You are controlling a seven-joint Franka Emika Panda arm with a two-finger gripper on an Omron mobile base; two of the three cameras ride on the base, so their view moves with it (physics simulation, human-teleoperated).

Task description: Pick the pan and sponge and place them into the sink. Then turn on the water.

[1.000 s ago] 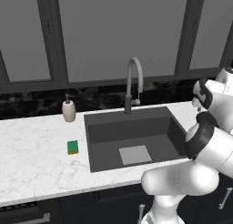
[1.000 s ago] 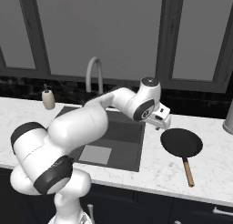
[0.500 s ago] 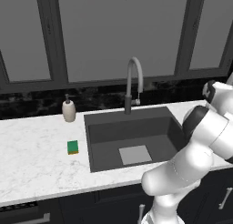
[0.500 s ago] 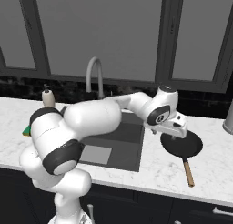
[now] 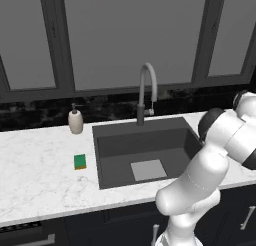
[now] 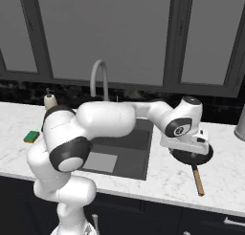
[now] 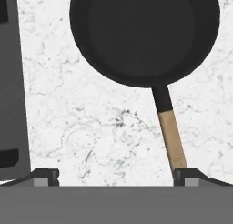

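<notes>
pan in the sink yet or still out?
Out. The pan sits flat on the marble counter right of the sink, empty, with the open gripper above its handle.

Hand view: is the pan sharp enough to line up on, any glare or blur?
Hand view: the pan and its wooden handle are crisp, matte, no glare. Right base view: flat, even light, the hand overlaps the pan. Left base view: the sponge looks slightly soft.
</notes>
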